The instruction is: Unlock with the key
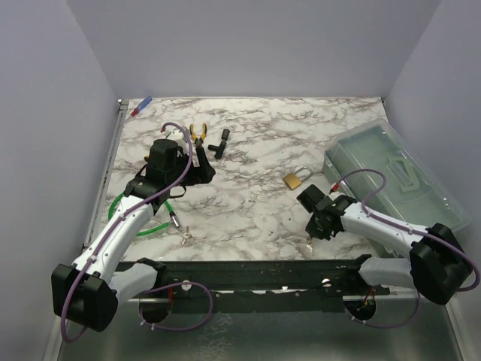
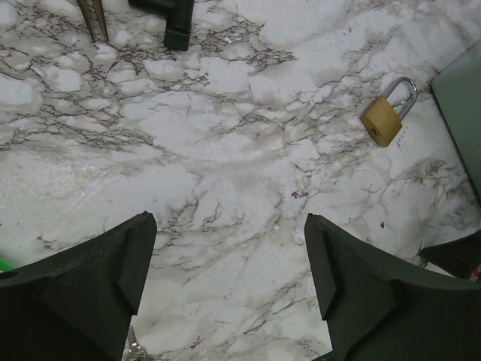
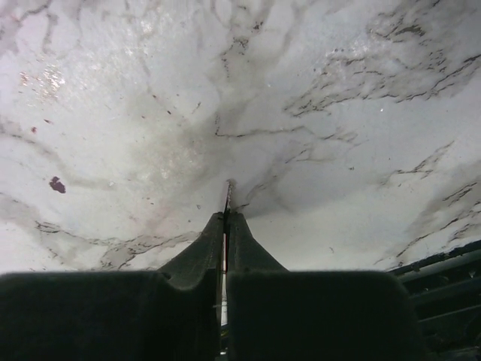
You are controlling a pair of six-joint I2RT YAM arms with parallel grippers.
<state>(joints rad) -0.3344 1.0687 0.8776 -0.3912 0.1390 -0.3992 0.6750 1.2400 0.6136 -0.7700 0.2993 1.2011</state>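
Padlock (image 1: 293, 180) lies flat on the marble table (image 1: 248, 143), its shackle angled toward the plastic box (image 1: 391, 177). It sits just beyond the right gripper (image 3: 225, 224), the nearer arm, whose fingers are clamped on a thin key (image 3: 228, 194). The left gripper (image 2: 225, 278) is spread wide and empty. The keyhole is hidden, and the right wrist view misses the lock.

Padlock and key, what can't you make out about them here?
1. Keyhole of the padlock: too small in top external, not showing in left wrist.
2. Thin metal strip in the right end effector: right wrist fingers hide all but its tip, so unconfirmed as the key.
3. Metal item, left wrist: cut off by the bottom edge.
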